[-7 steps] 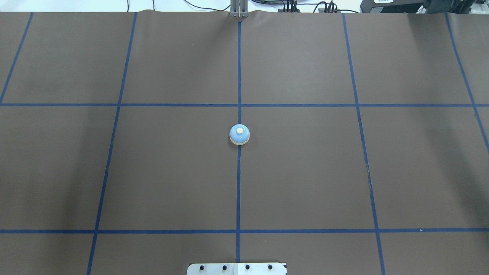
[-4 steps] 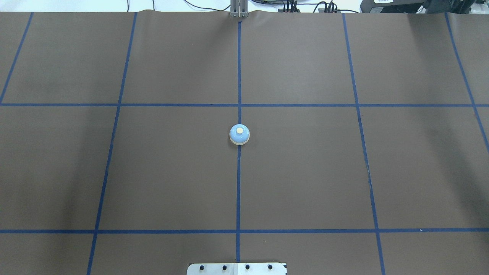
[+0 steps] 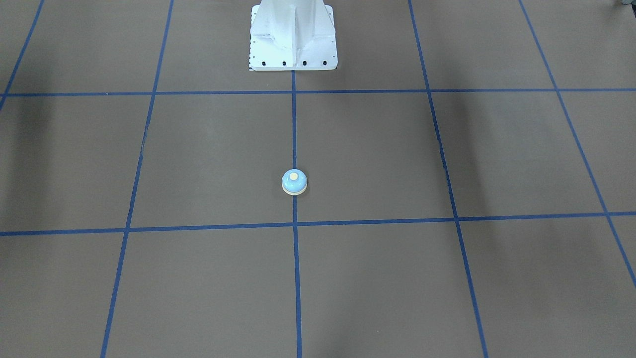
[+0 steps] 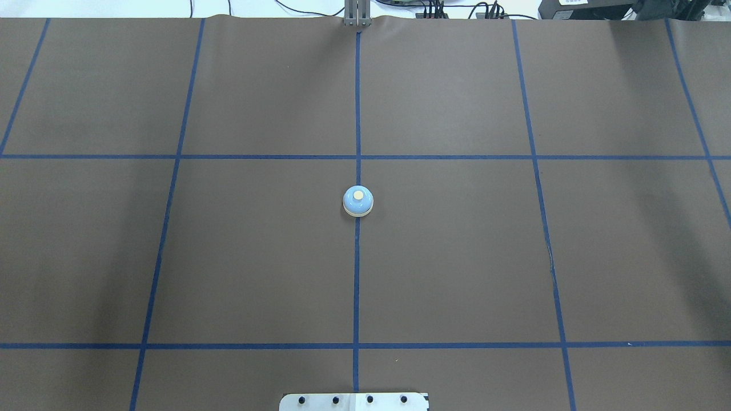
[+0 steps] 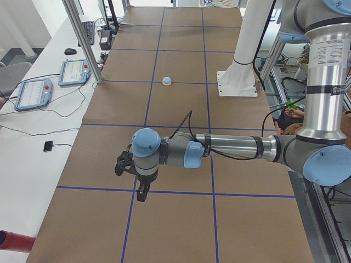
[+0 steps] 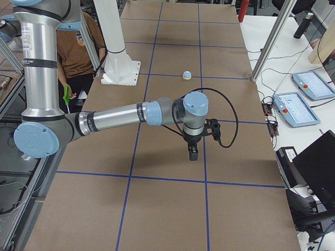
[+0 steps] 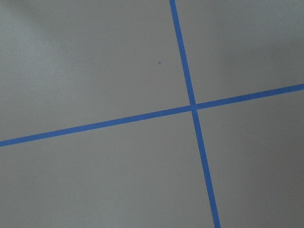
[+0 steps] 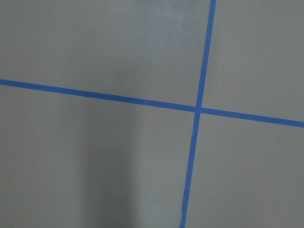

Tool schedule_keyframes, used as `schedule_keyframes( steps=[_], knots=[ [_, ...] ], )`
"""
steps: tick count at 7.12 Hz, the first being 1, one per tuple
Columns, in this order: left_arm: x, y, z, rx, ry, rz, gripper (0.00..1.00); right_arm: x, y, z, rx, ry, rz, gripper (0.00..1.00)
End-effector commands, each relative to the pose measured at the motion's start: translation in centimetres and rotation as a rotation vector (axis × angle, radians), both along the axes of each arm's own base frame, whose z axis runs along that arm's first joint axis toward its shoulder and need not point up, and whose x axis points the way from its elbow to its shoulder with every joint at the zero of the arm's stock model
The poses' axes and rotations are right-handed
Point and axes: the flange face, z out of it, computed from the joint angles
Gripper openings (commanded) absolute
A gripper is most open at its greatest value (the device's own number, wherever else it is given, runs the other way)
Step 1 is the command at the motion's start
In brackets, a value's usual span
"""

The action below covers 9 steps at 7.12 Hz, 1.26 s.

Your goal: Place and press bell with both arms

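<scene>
Bell (image 4: 358, 202) upright on the bench (image 4: 457, 257), square on the centre blue tape line (image 4: 356, 274), in front of the white pedestal (image 3: 293, 35). Left tool (image 5: 141, 195) and right tool (image 6: 192, 152) pointed down over the bench, well apart from the bell, seemingly holding nothing. Cannot tell from these side views whether either is wide or narrow.

No legible text, labels, brands or numbers in any view; the teach pendant screens (image 5: 75, 71) beside the table are too small to read.

opposing high views (bell (image 4: 358, 201) shared)
</scene>
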Motion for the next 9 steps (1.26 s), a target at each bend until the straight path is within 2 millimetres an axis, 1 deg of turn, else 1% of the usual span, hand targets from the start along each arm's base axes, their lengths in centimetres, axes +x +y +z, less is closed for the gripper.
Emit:
schedule_keyframes(
  steps=[1, 2, 3, 4, 5, 6, 9],
  knots=[
    [0.2, 0.6, -0.5, 0.01, 0.03, 0.003, 1.0, -0.1, -0.4, 0.1, 0.0, -0.016, -0.009, 1.0],
    [0.2, 0.5, -1.8, 0.033, 0.027, 0.002, 1.0, -0.3, 1.1, -1.0, 0.016, -0.066, -0.015, 1.0],
    [0.3, 0.5, -1.6, 0.03, 0.027, 0.004, 1.0, -0.4, 2.1, 1.5, -0.047, -0.069, -0.006, 1.0],
    [0.2, 0.5, -1.8, 0.033, 0.018, 0.003, 1.0, -0.5, 1.9, 0.6, -0.014, -0.076, -0.018, 1.0],
    [0.2, 0.5, -1.8, 0.034, 0.015, 0.003, 1.0, -0.4, 1.7, 1.0, -0.019, -0.061, -0.018, 1.0],
    [0.3, 0.5, -1.5, 0.029, 0.017, 0.003, 1.0, -0.3, 2.2, 1.2, -0.022, -0.059, -0.016, 1.0],
    [0.3, 0.5, -1.8, 0.033, 0.024, 0.003, 1.0, 0.2, 2.3, 1.6, -0.027, -0.039, -0.007, 1.0]
  ],
)
